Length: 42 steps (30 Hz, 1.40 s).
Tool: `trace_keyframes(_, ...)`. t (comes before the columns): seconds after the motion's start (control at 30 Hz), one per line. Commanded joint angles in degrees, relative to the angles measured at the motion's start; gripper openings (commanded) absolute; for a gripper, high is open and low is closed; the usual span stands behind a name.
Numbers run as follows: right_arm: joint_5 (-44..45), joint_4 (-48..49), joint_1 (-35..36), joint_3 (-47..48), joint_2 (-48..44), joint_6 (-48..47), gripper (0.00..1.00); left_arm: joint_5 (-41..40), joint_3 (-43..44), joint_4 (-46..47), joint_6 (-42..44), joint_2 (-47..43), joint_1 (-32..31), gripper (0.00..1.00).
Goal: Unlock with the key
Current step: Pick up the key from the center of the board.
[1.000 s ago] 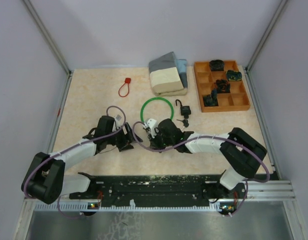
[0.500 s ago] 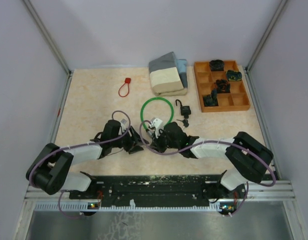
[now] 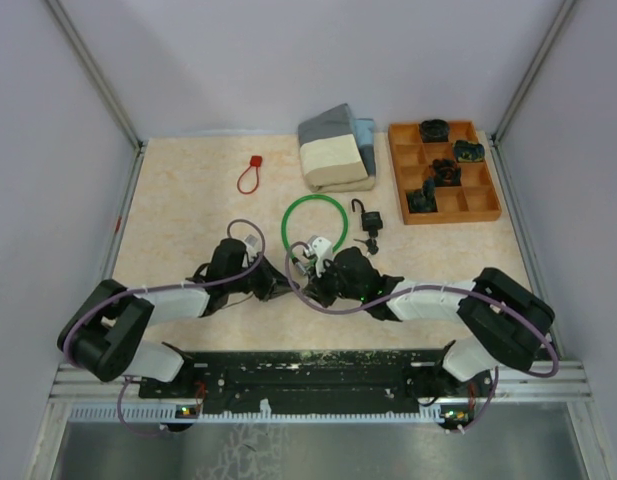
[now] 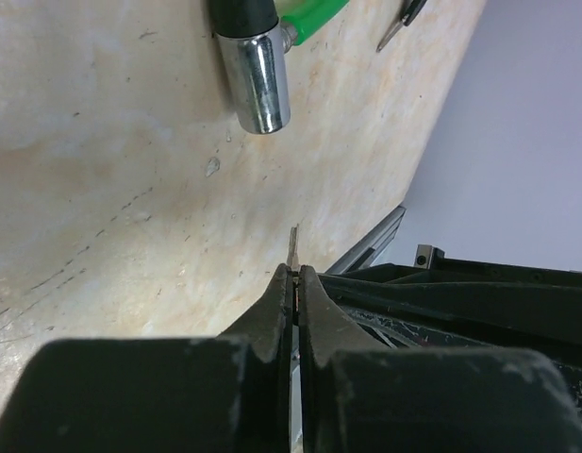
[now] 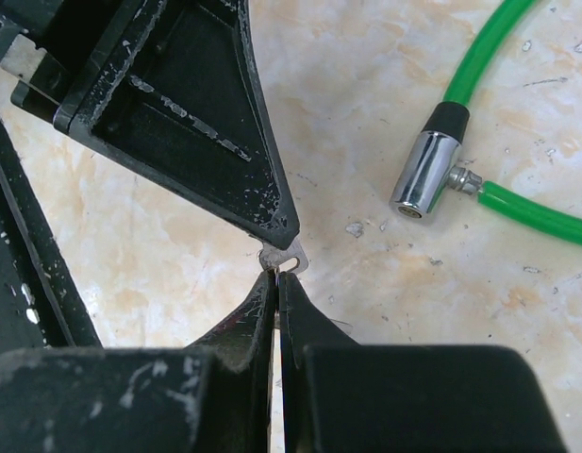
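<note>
A small silver key (image 5: 289,255) hangs just above the tabletop between my two grippers. My right gripper (image 5: 276,278) is shut on its lower edge. My left gripper (image 4: 293,272) is shut on it from the opposite side, and the thin blade (image 4: 293,243) pokes out past the tips. The left gripper's black finger (image 5: 224,142) covers most of the key in the right wrist view. A green cable lock (image 3: 289,215) lies just beyond, its chrome cylinder (image 5: 423,175) (image 4: 257,80) resting on the table a short way from the key. From above, the grippers meet tip to tip (image 3: 298,283).
A black padlock (image 3: 368,216) with a small key bunch (image 3: 366,243) lies right of the green loop. Folded cloths (image 3: 336,150) and an orange compartment tray (image 3: 480,213) with dark items stand at the back. A red loop tag (image 3: 250,176) lies at the back left.
My left gripper has travelled right to meet the right gripper and has closed from wide open onto the key. The right gripper stayed shut and barely moved.
</note>
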Motion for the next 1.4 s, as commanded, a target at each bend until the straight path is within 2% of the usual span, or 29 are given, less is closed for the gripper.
trace_keyframes(0.0, 1.0, 4.4, 0.1, 0.0, -3.7, -1.1, 0.05, -1.9, 2.2, -0.9, 1.5, -0.5, -0.4, 0.0)
trace_keyframes(0.2, 4.3, 3.2, 0.1, -2.0, -12.5, -8.3, 0.34, -6.9, 9.1, -13.7, 9.8, -4.8, -0.6, 0.0)
trace_keyframes(0.3, 5.9, 4.4, 0.1, -3.7, -16.7, -12.1, 0.41, -11.1, 13.3, -21.2, 14.7, -7.1, -1.5, 0.0)
trace_keyframes(0.43, 5.6, 10.0, 0.1, -7.1, -20.4, -17.3, 0.45, -16.4, 19.5, -29.0, 20.3, -7.8, -4.2, 0.0)
trace_keyframes(0.6, 2.5, 16.5, 0.1, -9.6, -21.1, -25.4, 0.47, -23.9, 26.1, -36.4, 23.7, -7.9, -8.2, 0.0)
trace_keyframes(0.73, 3.3, 26.9, 0.4, -13.0, -19.1, -30.1, 0.49, -26.8, 28.7, -38.8, 24.3, -7.9, -10.2, 0.0)
trace_keyframes(1.13, 8.7, 47.9, 4.4, -15.5, -6.4, -40.0, 0.45, -25.3, 29.0, -37.5, 20.5, -8.2, -12.2, 0.0)
trace_keyframes(1.37, 10.5, 49.7, 4.9, -14.9, -1.7, -41.7, 0.42, -25.0, 28.5, -36.6, 19.4, -9.0, -12.2, 0.0)
